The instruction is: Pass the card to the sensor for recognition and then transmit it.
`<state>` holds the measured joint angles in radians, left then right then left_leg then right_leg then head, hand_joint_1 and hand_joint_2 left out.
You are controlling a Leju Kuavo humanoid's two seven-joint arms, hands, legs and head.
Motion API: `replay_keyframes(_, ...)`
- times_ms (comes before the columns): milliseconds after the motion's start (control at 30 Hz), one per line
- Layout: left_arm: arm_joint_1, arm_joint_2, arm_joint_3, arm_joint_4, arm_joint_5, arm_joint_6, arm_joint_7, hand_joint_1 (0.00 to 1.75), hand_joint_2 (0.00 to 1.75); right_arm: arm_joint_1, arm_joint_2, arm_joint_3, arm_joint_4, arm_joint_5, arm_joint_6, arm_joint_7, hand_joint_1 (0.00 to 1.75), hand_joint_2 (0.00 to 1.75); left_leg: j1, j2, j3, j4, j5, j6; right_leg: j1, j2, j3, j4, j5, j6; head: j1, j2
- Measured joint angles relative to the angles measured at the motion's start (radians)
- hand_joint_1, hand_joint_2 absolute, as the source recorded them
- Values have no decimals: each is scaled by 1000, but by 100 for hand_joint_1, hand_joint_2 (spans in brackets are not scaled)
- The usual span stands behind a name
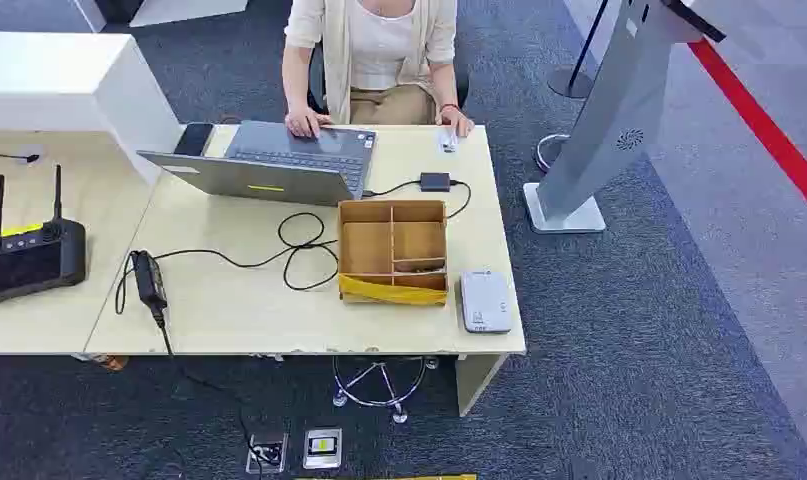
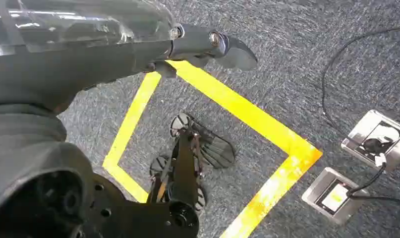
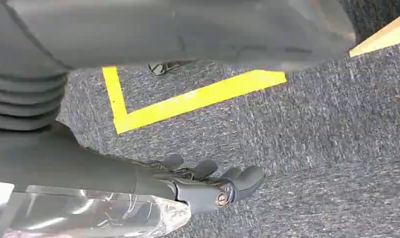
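1. Hangs left hand point(image 2: 207, 44) over the grey carpet point(image 2: 287, 59), thumb stretched out, holding nothing.
2. Hangs right hand point(image 3: 207, 186) over the same carpet, fingers loosely spread, likewise empty.
3. Notes sensor point(image 1: 486, 300), a flat white device, on the surface point(image 1: 229, 300), just right of the wooden box point(image 1: 392, 250).
4. Places card point(image 1: 419, 265), as far as visible, flat at the table's far edge, under a person's hand; too small to confirm.
5. Records a person point(image 1: 374, 50) seated at the far edge, one hand on the laptop point(image 1: 279, 160).
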<state>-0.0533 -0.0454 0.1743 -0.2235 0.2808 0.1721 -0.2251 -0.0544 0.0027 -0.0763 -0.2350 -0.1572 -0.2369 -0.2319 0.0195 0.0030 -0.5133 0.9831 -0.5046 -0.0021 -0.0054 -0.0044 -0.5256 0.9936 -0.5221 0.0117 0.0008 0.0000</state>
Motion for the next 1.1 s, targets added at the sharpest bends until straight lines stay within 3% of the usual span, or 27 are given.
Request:
replay_keyframes(367, -4, -3, 7, 13, 7, 1, 6, 0, 0, -15, -16, 0, 7, -20, -34, 9, 0, 0, 0, 0, 0, 0, 0, 0, 0, 0, 0, 0, 0, 0, 0, 0)
replay_keyframes(600, -6, -3, 14, 18, 15, -32, 6, 0, 0, -45, -77, -7, 8, -62, -88, -34, 0, 0, -1, 0, 0, 0, 0, 0, -1, 0, 0, 0, 0, 1, 0, 0)
replay_keyframes(900, -6, -3, 21, 22, 24, -34, 15, 0, 0, -96, -169, -14, -5, -89, -74, -11, 0, 0, -1, 0, 0, 0, 0, 0, -1, 0, 0, 0, 1, 1, 0, 0)
replay_keyframes(1100, -6, -3, 22, 24, 27, -31, 15, 0, 0, -125, -222, -11, -35, -107, -107, 2, 0, 0, -1, 0, 0, 0, 0, 0, -1, 0, 0, 0, 1, 1, 0, 0)
